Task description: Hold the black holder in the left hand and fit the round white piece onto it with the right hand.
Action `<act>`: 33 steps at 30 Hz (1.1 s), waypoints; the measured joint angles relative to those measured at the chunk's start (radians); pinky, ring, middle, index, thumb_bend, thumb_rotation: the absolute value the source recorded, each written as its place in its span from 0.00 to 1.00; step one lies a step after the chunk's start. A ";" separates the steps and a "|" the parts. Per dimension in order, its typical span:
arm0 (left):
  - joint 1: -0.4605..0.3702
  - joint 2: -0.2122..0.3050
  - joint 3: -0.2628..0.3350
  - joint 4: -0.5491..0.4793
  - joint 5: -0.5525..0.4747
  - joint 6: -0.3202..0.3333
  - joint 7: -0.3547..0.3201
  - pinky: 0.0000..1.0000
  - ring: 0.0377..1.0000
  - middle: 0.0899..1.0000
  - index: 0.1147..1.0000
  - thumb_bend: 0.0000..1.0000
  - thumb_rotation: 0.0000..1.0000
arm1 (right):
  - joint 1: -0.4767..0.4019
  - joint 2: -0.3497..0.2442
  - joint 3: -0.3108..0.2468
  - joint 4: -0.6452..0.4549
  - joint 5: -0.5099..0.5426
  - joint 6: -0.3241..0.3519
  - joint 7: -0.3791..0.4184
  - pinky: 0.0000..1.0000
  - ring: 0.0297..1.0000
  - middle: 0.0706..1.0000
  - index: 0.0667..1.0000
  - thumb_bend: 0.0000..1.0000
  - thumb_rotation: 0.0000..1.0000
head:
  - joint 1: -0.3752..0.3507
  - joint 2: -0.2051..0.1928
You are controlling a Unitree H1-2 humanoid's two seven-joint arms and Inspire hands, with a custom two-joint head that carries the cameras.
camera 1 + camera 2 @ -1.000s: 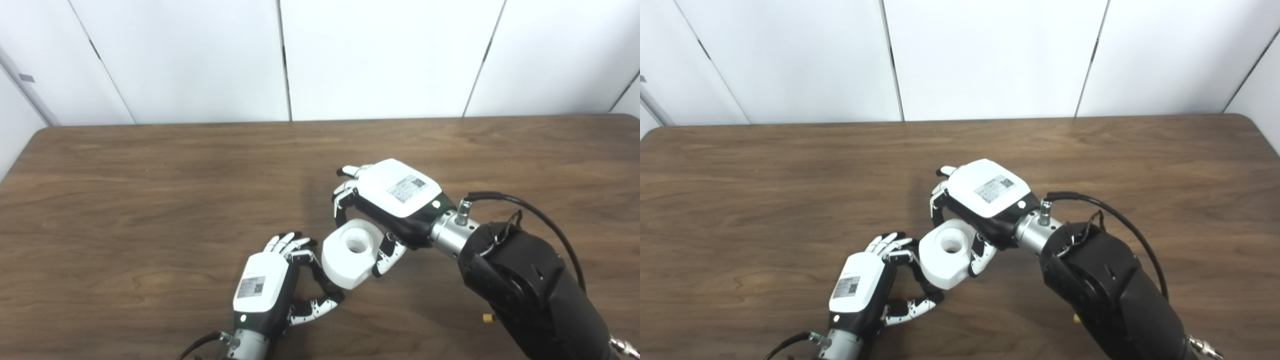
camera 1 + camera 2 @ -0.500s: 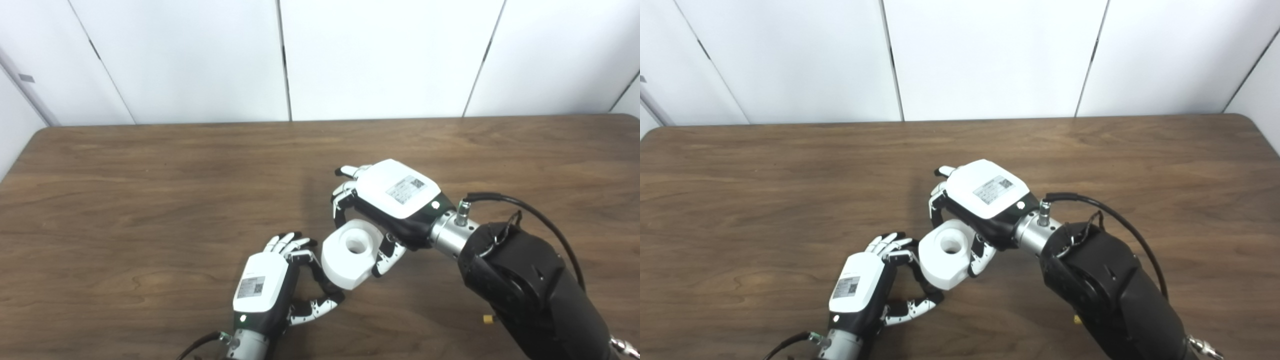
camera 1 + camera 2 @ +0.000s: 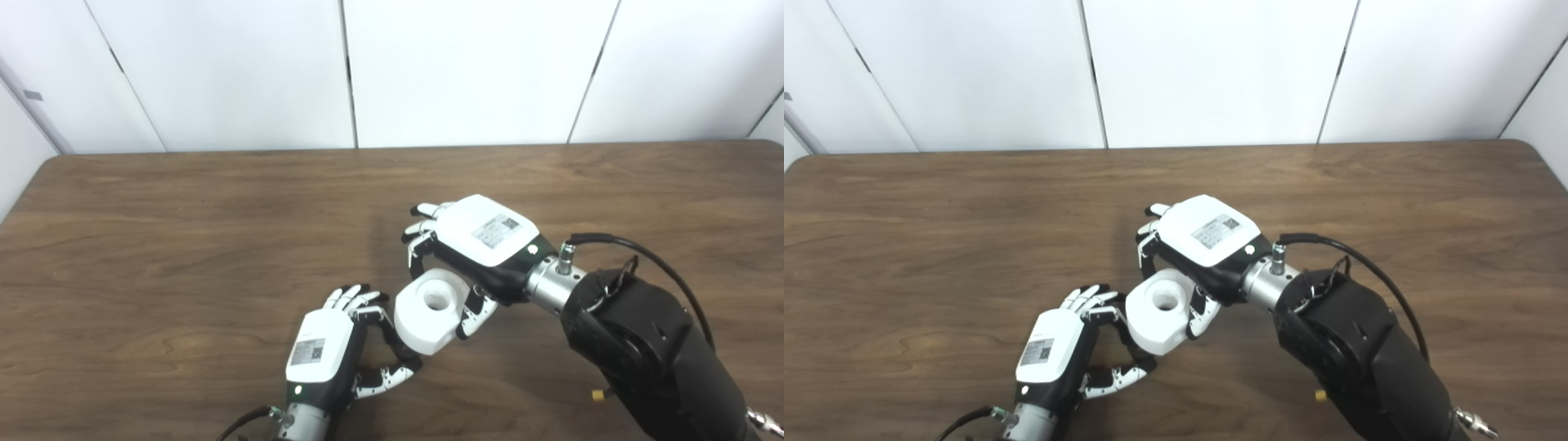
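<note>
The white piece (image 3: 427,309), a thick round block with a hole through its middle, sits a little in from the near edge of the bench (image 3: 184,233), near the middle of that edge's length, and lies between the two robot hands. The right robot hand (image 3: 474,248) arches over its far side, fingers (image 3: 416,245) curled down behind it and the thumb (image 3: 474,309) against its right face, so the hand pinches the piece. The left robot hand (image 3: 327,352) lies just to the near left of the piece, back upward. Its fingers are curled round a black holder (image 3: 392,334), of which only a dark bar shows between the fingertips and the thumb (image 3: 386,376); the rest is hidden by the hand and by the piece. The holder's far end meets the lower left of the piece, and whether it enters the piece cannot be told. The right forearm (image 3: 643,337), with a black cable looping over it, covers the near right part of the bench. White wall panels (image 3: 245,67) stand behind the far edge.
</note>
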State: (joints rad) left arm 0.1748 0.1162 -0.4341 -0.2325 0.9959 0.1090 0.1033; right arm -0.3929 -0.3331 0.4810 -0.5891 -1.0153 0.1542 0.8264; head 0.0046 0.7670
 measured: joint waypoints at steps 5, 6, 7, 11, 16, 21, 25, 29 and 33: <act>-0.003 0.000 -0.001 0.000 0.000 0.000 -0.002 0.93 0.89 0.78 0.42 0.52 0.05 | 0.014 -0.004 0.007 0.011 -0.006 0.001 0.068 0.89 0.94 0.82 0.59 0.96 0.17 | 0.000 0.000; -0.002 0.000 -0.001 0.000 0.000 0.000 -0.002 0.93 0.89 0.78 0.42 0.52 0.05 | 0.026 0.000 0.008 0.014 -0.008 0.002 0.084 0.90 0.95 0.82 0.59 0.97 0.18 | 0.000 0.000; -0.001 0.000 0.000 0.000 0.000 0.000 -0.002 0.93 0.89 0.78 0.42 0.52 0.05 | 0.027 0.004 0.005 0.014 -0.009 0.002 0.085 0.90 0.95 0.83 0.59 0.97 0.18 | 0.000 0.000; -0.002 0.000 -0.001 0.000 -0.001 0.000 -0.004 0.93 0.89 0.78 0.42 0.52 0.04 | 0.022 0.005 0.002 0.014 -0.013 0.000 0.101 0.93 0.99 0.85 0.60 1.00 0.25 | 0.002 0.002; -0.003 -0.001 -0.001 0.000 -0.001 0.000 -0.005 0.93 0.89 0.78 0.42 0.52 0.05 | 0.022 0.007 -0.002 0.014 -0.017 -0.003 0.106 0.94 1.00 0.86 0.60 1.00 0.29 | 0.002 0.002; -0.005 -0.001 -0.001 -0.001 -0.001 0.002 -0.009 0.93 0.89 0.79 0.42 0.52 0.04 | 0.022 0.007 -0.004 0.014 -0.020 -0.006 0.108 0.96 1.00 0.86 0.59 1.00 0.30 | 0.000 0.000; -0.005 -0.001 -0.001 -0.001 -0.001 0.002 -0.009 0.93 0.89 0.78 0.42 0.52 0.04 | 0.022 0.008 -0.006 0.014 -0.020 -0.007 0.108 0.96 1.00 0.86 0.58 1.00 0.29 | 0.000 0.000; -0.006 -0.001 -0.001 0.000 -0.001 0.001 -0.009 0.93 0.89 0.78 0.42 0.52 0.04 | 0.022 0.008 -0.009 0.015 -0.019 -0.010 0.108 0.95 1.00 0.86 0.57 1.00 0.29 | 0.000 0.000; -0.008 -0.001 -0.001 0.000 0.000 0.002 -0.009 0.93 0.89 0.78 0.42 0.52 0.04 | 0.021 0.008 -0.016 0.016 -0.011 -0.012 0.111 0.97 1.00 0.86 0.58 1.00 0.29 | 0.003 0.000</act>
State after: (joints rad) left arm 0.1668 0.1152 -0.4353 -0.2324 0.9957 0.1105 0.0940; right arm -0.3717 -0.3255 0.4649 -0.5730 -1.0261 0.1425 0.9372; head 0.0077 0.7670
